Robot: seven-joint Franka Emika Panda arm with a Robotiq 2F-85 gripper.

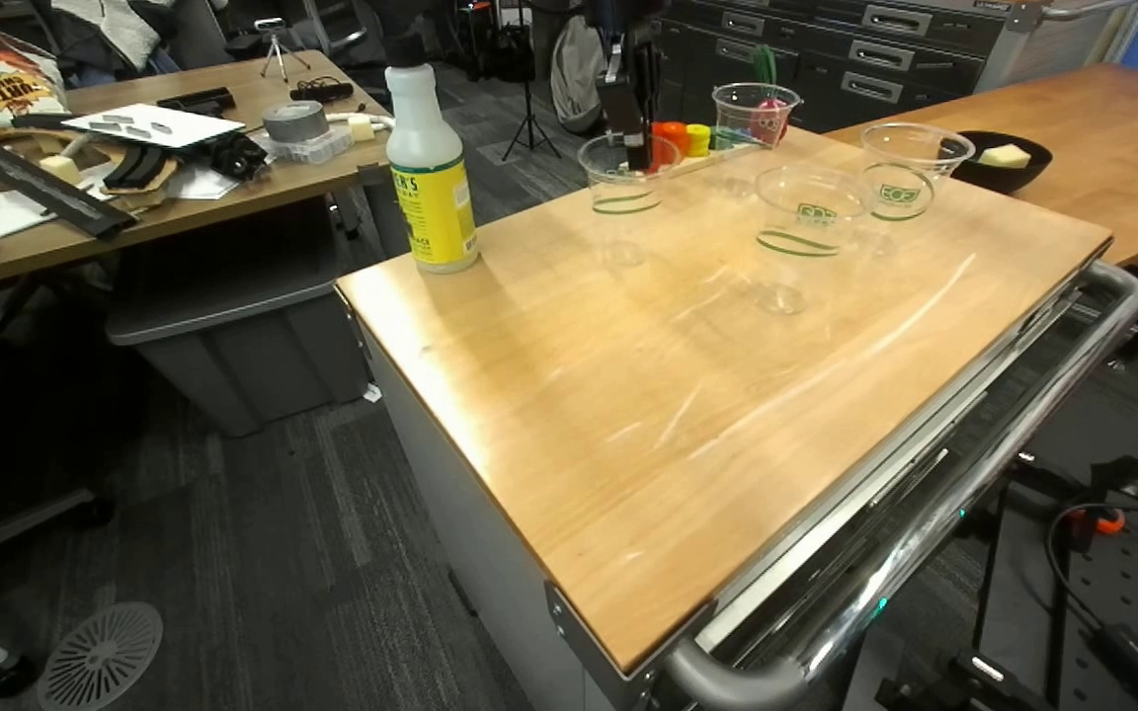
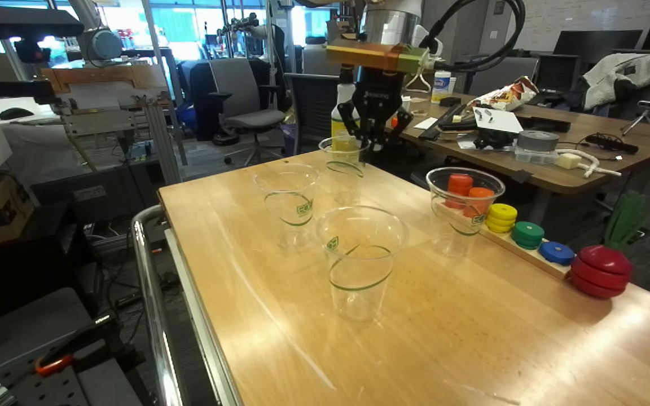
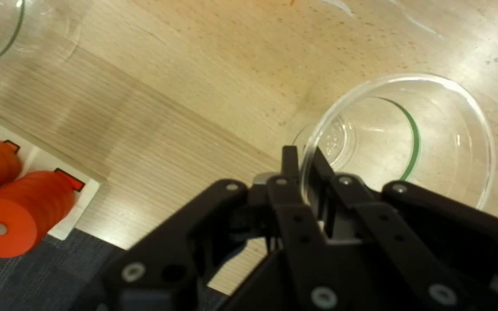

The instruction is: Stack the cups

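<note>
Across the streaked wooden desk [image 1: 628, 405] I see three clear cups [image 2: 361, 268] upright, fingers [image 3: 290, 162] pinching a fourth cup [image 3: 411, 144] by its rim; dark carpet [image 1: 283, 553] lies below, a grey chair [image 2: 240, 90] beyond.

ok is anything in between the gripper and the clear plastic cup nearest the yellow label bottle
Nothing visible: in the wrist view, the gripper has the rim of that clear plastic tumbler between its fingers, one inside, one outside. The yellow-labelled bottle stands apart from it.
</note>
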